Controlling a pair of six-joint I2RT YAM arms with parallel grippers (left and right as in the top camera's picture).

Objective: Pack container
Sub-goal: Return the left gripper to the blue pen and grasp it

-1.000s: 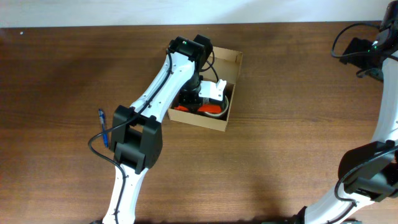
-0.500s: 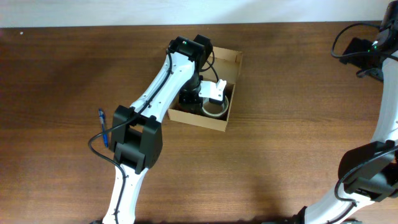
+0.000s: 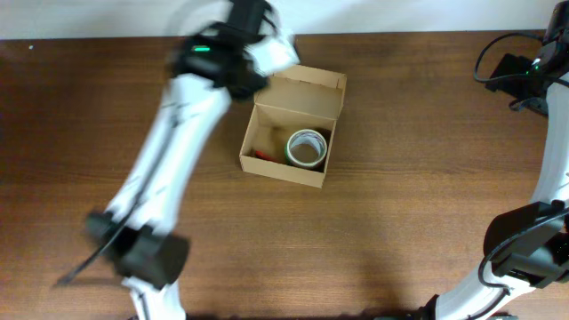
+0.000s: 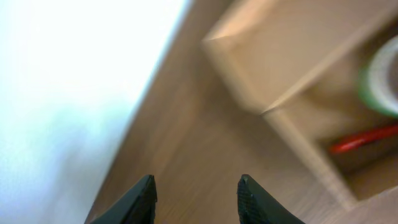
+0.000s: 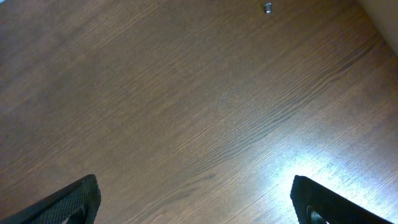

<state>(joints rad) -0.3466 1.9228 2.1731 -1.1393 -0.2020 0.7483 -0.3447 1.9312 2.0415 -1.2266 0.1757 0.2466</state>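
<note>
Item: container [image 3: 283, 172], tan cardboard, sitting open mid-table [image 3: 400, 204], w/ tape roll [image 3: 307, 148] and red item [image 3: 263, 156] lying inside.
Handling: prob. light, thin walls flexing if squeezed; gripping a side wall or the flap edge looks best.
L gripper [image 4: 196, 190] hovering beside it, parted, empty.
R gripper [image 5: 194, 196] gaping wide, empty, well apart.

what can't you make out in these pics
- Overhead: only a sliver of the thin red object shows inside the small tan cardboard box; the left wrist view blurs it.
- Left wrist: the pale green roll of tape is cut off by the right edge.
- Overhead: the left gripper is a motion smear.
- Right wrist: the tiny silvery speck on the brown wooden table is too small to identify.
</note>
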